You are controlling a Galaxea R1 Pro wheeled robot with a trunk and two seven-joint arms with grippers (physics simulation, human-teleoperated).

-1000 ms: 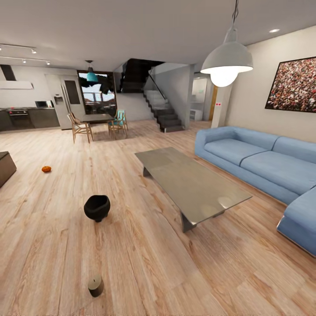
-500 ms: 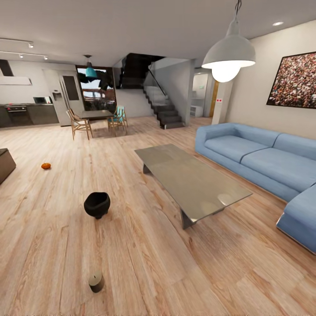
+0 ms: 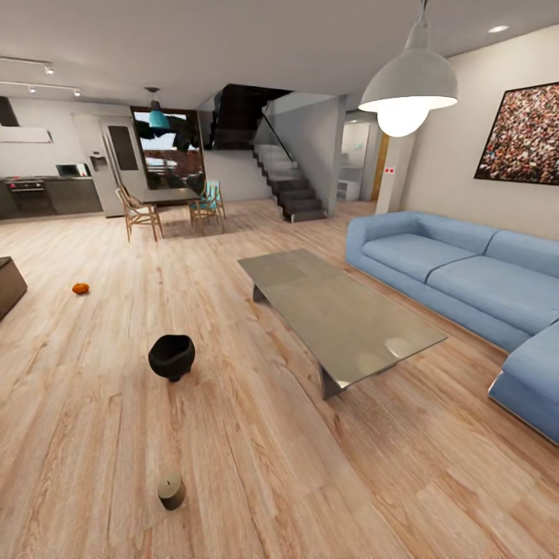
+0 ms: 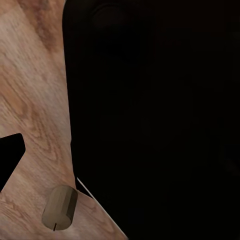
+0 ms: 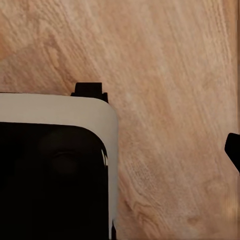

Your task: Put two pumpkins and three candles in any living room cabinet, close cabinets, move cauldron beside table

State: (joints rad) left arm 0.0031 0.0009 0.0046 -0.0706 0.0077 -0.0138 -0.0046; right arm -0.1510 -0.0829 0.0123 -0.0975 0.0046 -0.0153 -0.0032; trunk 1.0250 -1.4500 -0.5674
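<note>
A black cauldron (image 3: 171,356) stands on the wood floor, well left of the grey metal-topped table (image 3: 334,310). One stubby grey-brown candle (image 3: 171,491) stands on the floor nearer to me; the left wrist view shows that candle (image 4: 60,207) beside my dark body. A small orange pumpkin (image 3: 80,288) lies farther off at the left, near the corner of a dark-brown cabinet (image 3: 8,284) at the picture's edge. One black fingertip (image 4: 11,159) of my left gripper and one black fingertip (image 5: 233,150) of my right gripper sit at the frame edges over bare floor, holding nothing.
A long blue sofa (image 3: 466,287) runs along the right wall behind the table. A dining table with chairs (image 3: 167,206), a kitchen and stairs (image 3: 287,186) lie at the back. A white pendant lamp (image 3: 407,85) hangs above. My white-edged base (image 5: 60,165) shows over the floor.
The whole head view has shifted a little: the camera moved, and floor things sit slightly higher in the picture. The cauldron, candle and pumpkin themselves have stayed put.
</note>
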